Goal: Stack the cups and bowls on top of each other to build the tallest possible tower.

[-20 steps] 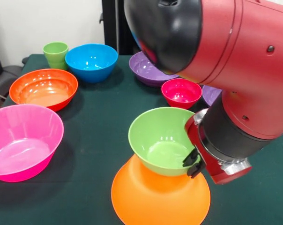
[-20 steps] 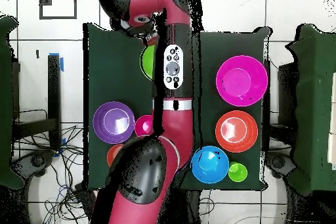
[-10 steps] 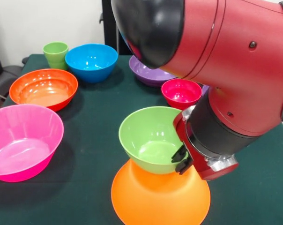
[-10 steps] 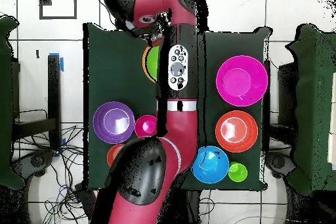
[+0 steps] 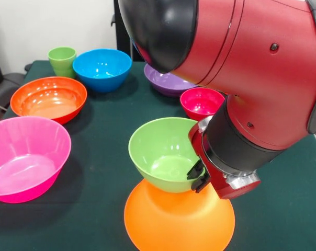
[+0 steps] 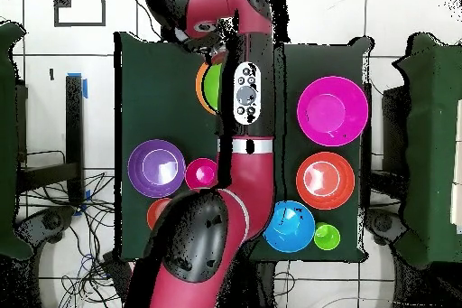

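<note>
Nearest, the upturned orange bowl sits on the worktop. Just above it the gripper has its jaws pinching the green bowl by its rim. It wants centring and levelling before it goes down. Further back, the green cup waits. No writing legible.

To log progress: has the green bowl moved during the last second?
Yes. The green bowl shifted left in the front view, toward the pink bowl, over the upturned orange bowl.
</note>
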Robot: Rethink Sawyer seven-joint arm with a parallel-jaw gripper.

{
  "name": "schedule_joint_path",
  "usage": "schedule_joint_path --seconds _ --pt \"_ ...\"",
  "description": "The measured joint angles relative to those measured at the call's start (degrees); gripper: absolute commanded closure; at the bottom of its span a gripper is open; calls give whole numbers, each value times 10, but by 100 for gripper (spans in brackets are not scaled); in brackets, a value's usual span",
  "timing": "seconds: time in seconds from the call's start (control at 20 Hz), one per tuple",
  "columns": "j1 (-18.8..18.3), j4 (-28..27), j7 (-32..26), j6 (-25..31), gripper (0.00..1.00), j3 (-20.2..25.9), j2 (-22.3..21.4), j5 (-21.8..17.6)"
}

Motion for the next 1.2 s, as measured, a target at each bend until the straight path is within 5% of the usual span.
schedule_joint_path --seconds 1.2 --pt "15 -17 0 0 100 4 3 -25"
